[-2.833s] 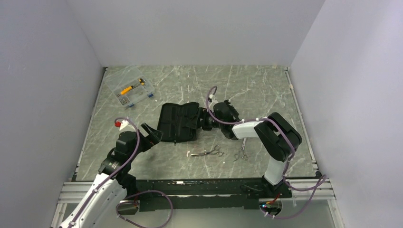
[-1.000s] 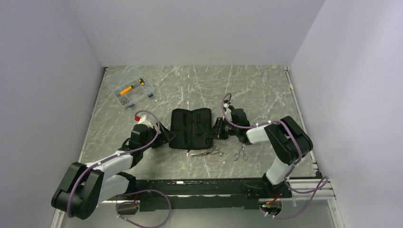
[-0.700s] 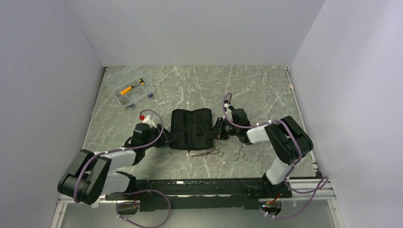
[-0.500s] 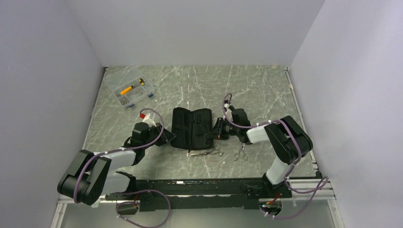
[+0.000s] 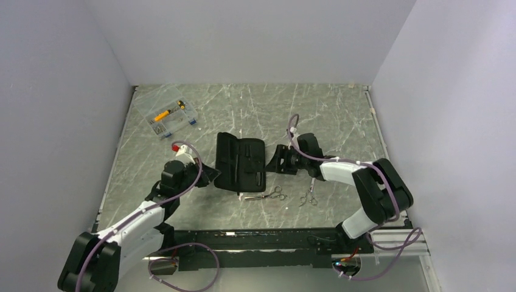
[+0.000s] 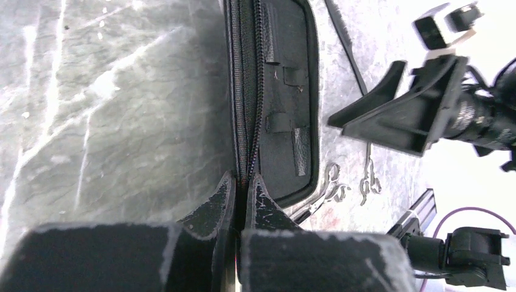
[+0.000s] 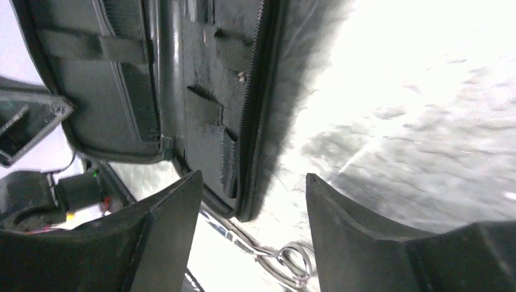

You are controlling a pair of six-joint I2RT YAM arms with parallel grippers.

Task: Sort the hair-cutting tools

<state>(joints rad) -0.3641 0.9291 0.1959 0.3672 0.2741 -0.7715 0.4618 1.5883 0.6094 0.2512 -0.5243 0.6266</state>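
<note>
1. Smooth, faintly glossy stone look on the grey, white-veined counter (image 5: 328, 115).
2. Matt, cloth-like surface on the flat black rectangular zip case (image 5: 240, 161), toothed zip along its edge.
3. Bright polished metal on the thin silver scissors (image 5: 268, 195) and the second pair (image 5: 308, 198).
4. Clear glossy plastic on the small compartment box (image 5: 165, 117).
5. Matt black on the left gripper (image 6: 243, 181), scuffed pale along the finger edges.

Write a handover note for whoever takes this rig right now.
Left gripper: shut on the left edge of the open black case.
Right gripper: open, empty, at the case's right edge.
The left scissors and right scissors lie loose on the table, in front of the case.
Comb: cannot tell where.
Done: case open.
Left: both scissors, not yet picked up; they probably go into the case.
</note>
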